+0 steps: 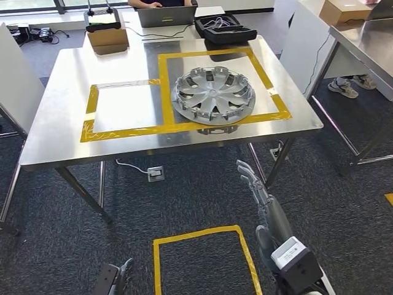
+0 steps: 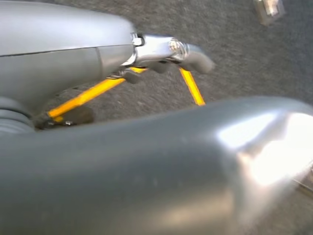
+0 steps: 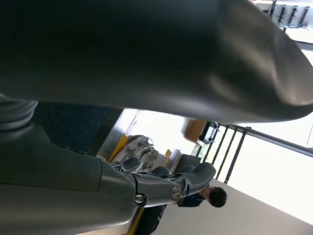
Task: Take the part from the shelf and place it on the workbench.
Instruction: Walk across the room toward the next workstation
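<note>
The part, a silver wheel cover [image 1: 213,93], lies flat on the steel workbench [image 1: 69,117], inside the larger yellow-taped rectangle. My right hand [image 1: 260,196] hangs in front of the bench's near edge, below the tabletop, with its fingers stretched out and nothing in them. In the right wrist view the fingers [image 3: 162,183] also lie extended and empty. My left hand [image 1: 116,276] sits low at the bottom left over the carpet. Its fingers [image 2: 166,49] are held out straight with nothing between them.
At the bench's far end stand a cardboard box [image 1: 107,38], a laptop [image 1: 167,15] and an open black case [image 1: 225,27], with a person [image 1: 157,2] seated behind. A yellow tape square [image 1: 204,258] marks the carpet. Another steel table [image 1: 366,43] stands right.
</note>
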